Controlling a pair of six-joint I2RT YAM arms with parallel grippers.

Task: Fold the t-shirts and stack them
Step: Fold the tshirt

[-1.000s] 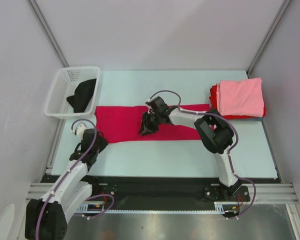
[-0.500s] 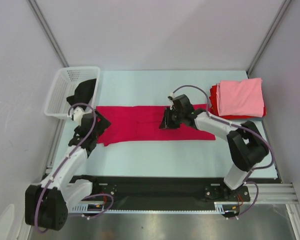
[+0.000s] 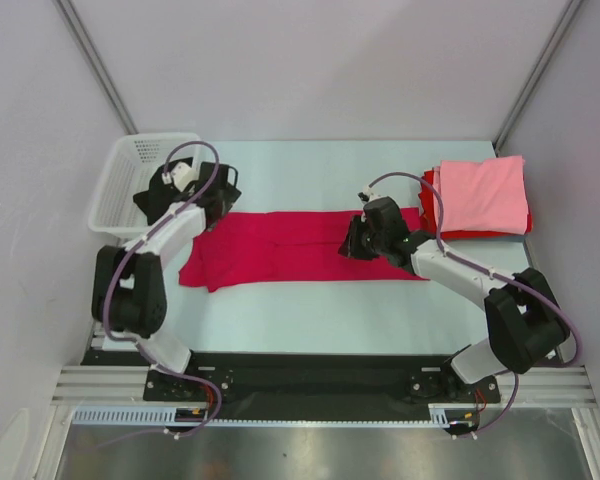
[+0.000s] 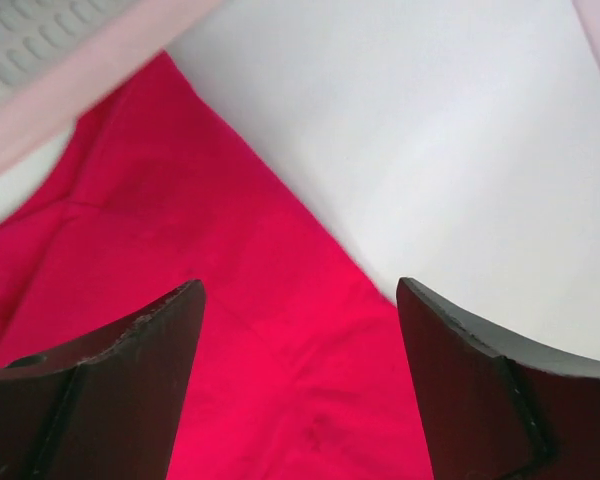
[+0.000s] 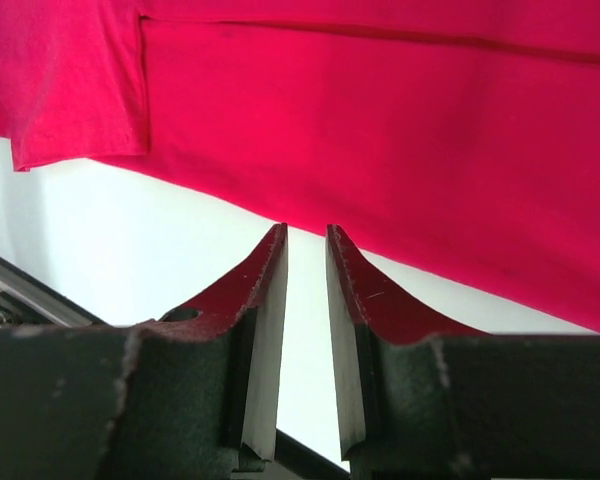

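Pale table [image 3: 310, 310] bears the red shirt [image 3: 280, 245], already folded into a long strip. Above the shirt, right of its centre, the right gripper [image 5: 306, 232] hovers with jaws a narrow slit apart, gripping nothing. At the shirt's far left corner the left gripper [image 4: 298, 285] gapes wide, also empty. The strip probably gets folded end over end next, so each gripper should pinch every layer and both should lift evenly. Just beyond the shirt's right end sits the stack [image 3: 480, 195].

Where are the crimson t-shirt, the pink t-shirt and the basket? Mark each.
crimson t-shirt [image 3: 280, 248], top view, middle of cloth.
pink t-shirt [image 3: 483, 195], top view, centre of top face.
basket [image 3: 115, 190], top view, left wall.
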